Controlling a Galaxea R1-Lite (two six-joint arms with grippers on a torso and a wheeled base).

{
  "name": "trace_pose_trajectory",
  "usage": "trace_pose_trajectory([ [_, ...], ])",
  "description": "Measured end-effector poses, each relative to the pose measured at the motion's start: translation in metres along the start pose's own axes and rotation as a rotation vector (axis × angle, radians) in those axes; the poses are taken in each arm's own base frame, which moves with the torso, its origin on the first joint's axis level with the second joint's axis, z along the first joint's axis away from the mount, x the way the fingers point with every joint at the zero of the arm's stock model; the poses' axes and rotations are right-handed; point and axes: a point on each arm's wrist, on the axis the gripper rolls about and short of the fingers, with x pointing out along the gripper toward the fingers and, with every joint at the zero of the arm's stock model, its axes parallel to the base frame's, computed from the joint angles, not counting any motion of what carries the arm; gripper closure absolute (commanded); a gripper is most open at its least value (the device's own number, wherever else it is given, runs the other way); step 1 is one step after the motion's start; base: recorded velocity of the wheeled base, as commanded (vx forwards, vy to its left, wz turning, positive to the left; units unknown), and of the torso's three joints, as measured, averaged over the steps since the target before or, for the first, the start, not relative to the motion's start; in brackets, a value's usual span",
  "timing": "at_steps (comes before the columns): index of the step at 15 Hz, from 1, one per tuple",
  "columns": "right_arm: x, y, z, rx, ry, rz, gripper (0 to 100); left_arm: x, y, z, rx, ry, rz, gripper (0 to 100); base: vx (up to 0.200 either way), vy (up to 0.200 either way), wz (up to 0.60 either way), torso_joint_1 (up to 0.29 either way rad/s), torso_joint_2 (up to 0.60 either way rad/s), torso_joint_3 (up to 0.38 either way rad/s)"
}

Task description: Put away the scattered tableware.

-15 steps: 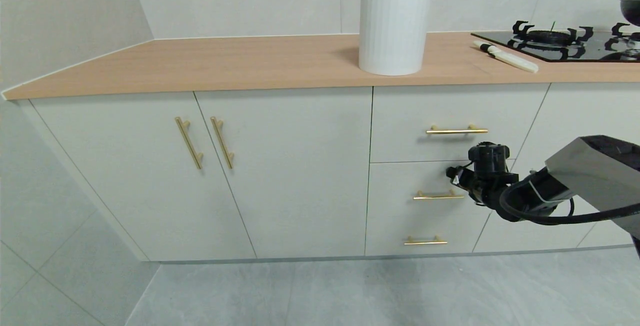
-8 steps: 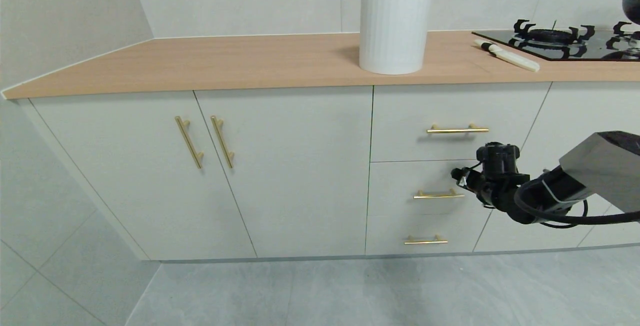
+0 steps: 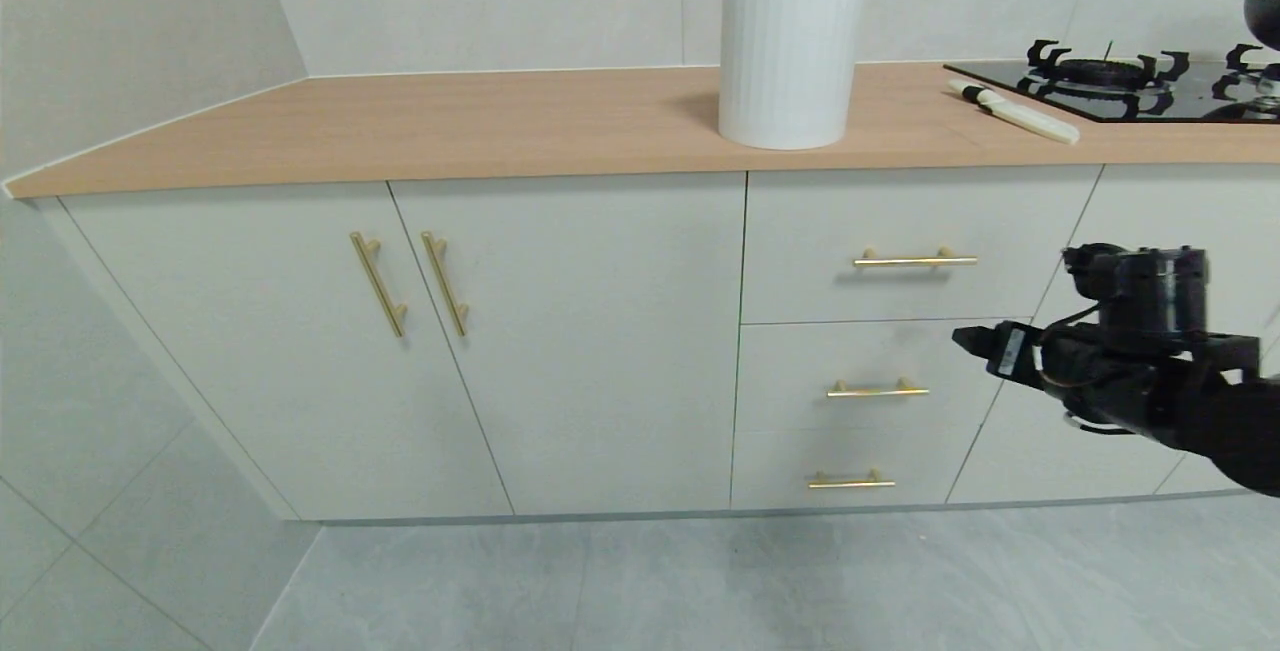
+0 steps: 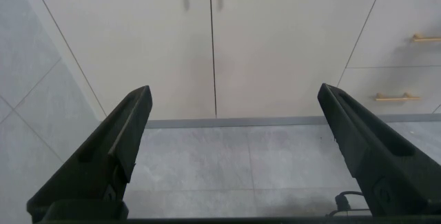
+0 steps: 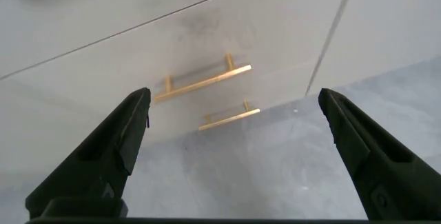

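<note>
A cream-handled knife [image 3: 1012, 111] lies on the wooden countertop [image 3: 450, 126] beside the gas hob [image 3: 1120, 86]. A tall white ribbed container [image 3: 785, 36] stands on the counter to its left. My right gripper [image 3: 975, 343] hangs open in front of the drawer stack, level with the middle drawer and to the right of its gold handle [image 3: 877, 391]. From the right wrist, the open gripper [image 5: 234, 100] frames the middle handle [image 5: 203, 83] and the bottom handle [image 5: 231, 117]. My left gripper [image 4: 234, 93] is open and empty, low over the floor, facing the cabinet doors [image 4: 213, 38].
All three drawers [image 3: 900, 231] and the double doors with gold handles [image 3: 410, 281] are shut. Grey tiled floor [image 3: 640, 581] lies in front of the cabinets. A dark pot [image 3: 1262, 21] sits on the hob at the far right.
My right gripper has drawn back to the right and slightly up, away from the middle drawer handle, and its wrist has turned. The drawers stay shut.
</note>
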Motion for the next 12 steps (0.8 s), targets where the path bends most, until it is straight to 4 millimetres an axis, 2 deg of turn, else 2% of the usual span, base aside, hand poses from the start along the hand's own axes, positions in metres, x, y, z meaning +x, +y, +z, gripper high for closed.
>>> trace_pose_trajectory([
  [2,-0.055,-0.010,0.006,-0.043,-0.060,0.033,0,0.000,0.000,0.000,0.000,0.000,0.000,0,0.000,0.000,0.00,0.000,0.00,0.000],
  [6,-0.154,-0.039,0.005,-0.131,-0.188,0.046,0,0.000,0.000,0.000,0.000,0.000,0.000,0,0.000,0.000,0.00,0.000,0.00,0.000],
  [8,-0.206,-0.061,-0.008,-0.174,-0.218,0.036,0,0.000,0.000,0.000,0.000,0.000,0.000,0,0.000,0.000,0.00,0.000,0.00,0.000],
  [10,-0.247,-0.081,-0.026,-0.212,-0.227,0.020,0,0.000,0.000,0.000,0.000,0.000,0.000,0,0.000,0.000,0.00,0.000,0.00,0.000],
  [12,-0.281,-0.099,-0.047,-0.239,-0.257,-0.017,0,0.000,0.000,0.000,0.000,0.000,0.000,0,0.000,0.000,0.00,0.000,0.00,0.000],
])
